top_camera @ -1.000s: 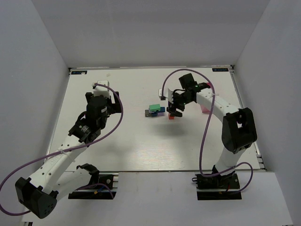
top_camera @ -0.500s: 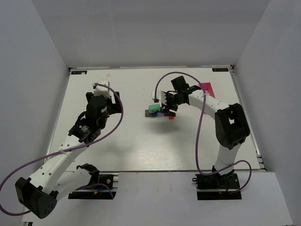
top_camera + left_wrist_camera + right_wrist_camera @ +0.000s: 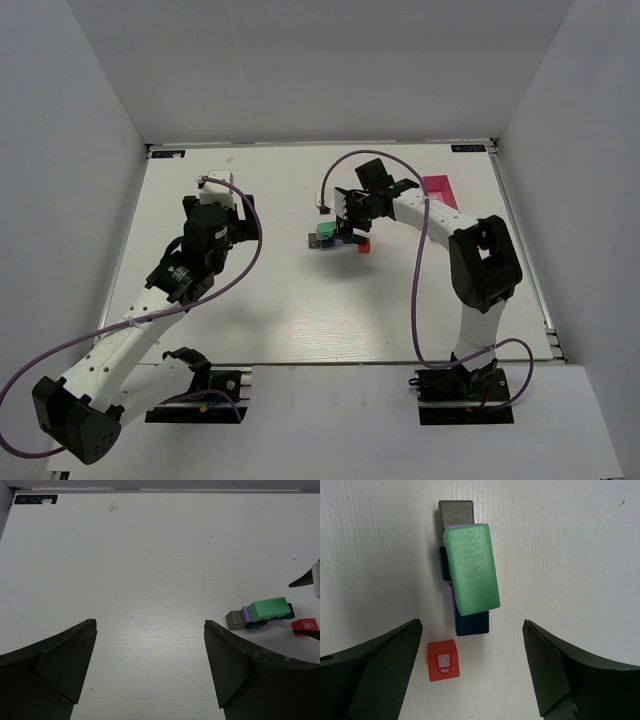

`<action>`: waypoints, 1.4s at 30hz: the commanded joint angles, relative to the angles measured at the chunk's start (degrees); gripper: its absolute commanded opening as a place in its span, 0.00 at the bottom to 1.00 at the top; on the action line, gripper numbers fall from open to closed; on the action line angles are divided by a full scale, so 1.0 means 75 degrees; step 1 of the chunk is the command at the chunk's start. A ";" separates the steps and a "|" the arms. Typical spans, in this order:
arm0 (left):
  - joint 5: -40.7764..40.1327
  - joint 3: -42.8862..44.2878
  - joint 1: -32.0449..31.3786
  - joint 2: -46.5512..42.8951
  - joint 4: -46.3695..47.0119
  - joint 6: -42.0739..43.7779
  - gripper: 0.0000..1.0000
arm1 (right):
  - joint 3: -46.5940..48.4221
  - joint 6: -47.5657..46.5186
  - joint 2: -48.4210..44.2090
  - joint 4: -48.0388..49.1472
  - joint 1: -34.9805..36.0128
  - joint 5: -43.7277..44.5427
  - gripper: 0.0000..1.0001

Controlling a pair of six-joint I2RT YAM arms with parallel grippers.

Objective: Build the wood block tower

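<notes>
The wood block tower (image 3: 330, 234) is a small cluster at the table's middle: a green block (image 3: 470, 567) lies on purple and dark blue blocks (image 3: 472, 622), with a dark grey block (image 3: 455, 513) at the far end. A red block (image 3: 443, 660) lies loose beside it, apart from the stack. My right gripper (image 3: 472, 667) hangs open above them, its jaws standing either side of the red and blue blocks. It shows above the cluster in the top view (image 3: 352, 232). My left gripper (image 3: 150, 665) is open and empty over bare table, left of the cluster (image 3: 260, 614).
A pink rectangular tray (image 3: 440, 190) lies at the back right behind the right arm. White walls enclose the table (image 3: 300, 300) on three sides. The left arm (image 3: 195, 250) stands over the table's left part.
My right gripper has moved slightly left, still by the red block at the edge of the block cluster. The pink tray is now less hidden by the right arm. The left arm has not moved.
</notes>
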 commanded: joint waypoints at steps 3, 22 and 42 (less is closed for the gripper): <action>0.0088 0.0051 0.0030 -0.0128 0.0094 0.0053 0.99 | 0.0420 0.0109 0.0353 -0.0020 0.0140 0.0079 0.87; 0.0088 0.0051 0.0030 -0.0128 0.0094 0.0053 0.99 | 0.0701 0.0379 0.0705 0.0085 0.0386 0.0453 0.87; 0.0088 0.0051 0.0030 -0.0128 0.0094 0.0053 0.99 | 0.0759 0.0567 0.0753 0.0063 0.0526 0.0828 0.87</action>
